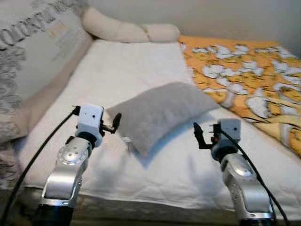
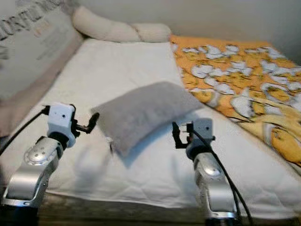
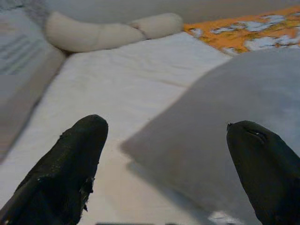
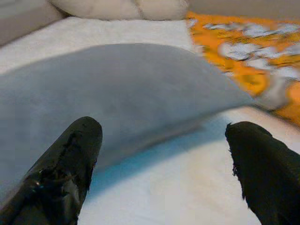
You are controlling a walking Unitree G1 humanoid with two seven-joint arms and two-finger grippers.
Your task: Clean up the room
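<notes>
1. While both arms reach out over the bed point(image 1: 141, 61), a grey pillow point(image 1: 157, 113) lies across the middle of the white sheet point(image 1: 178, 174), one end touching the orange patterned blanket point(image 1: 244, 75).
2. Left claw point(image 1: 114, 124) is right at the pillow's near left corner, and the wrist view shows its fingers point(image 3: 70, 164) spread wide, released, with nothing between them and the pillow's corner ahead.
3. Right claw point(image 1: 198, 135) hovers just beside the pillow's near right edge, apart from it; its fingers point(image 4: 61, 173) are also spread wide and hold nothing, with the pillow's grey side and the sheet ahead.
4. Up at the head of the bed lies a long cream bolster point(image 1: 127, 29), touching the blanket's top corner.
5. Over on the left, a big printed cushion point(image 1: 33, 47) leans along the side of the bed.
6. Orange blanket covers the right part of the bed, rumpled at its near edge.
</notes>
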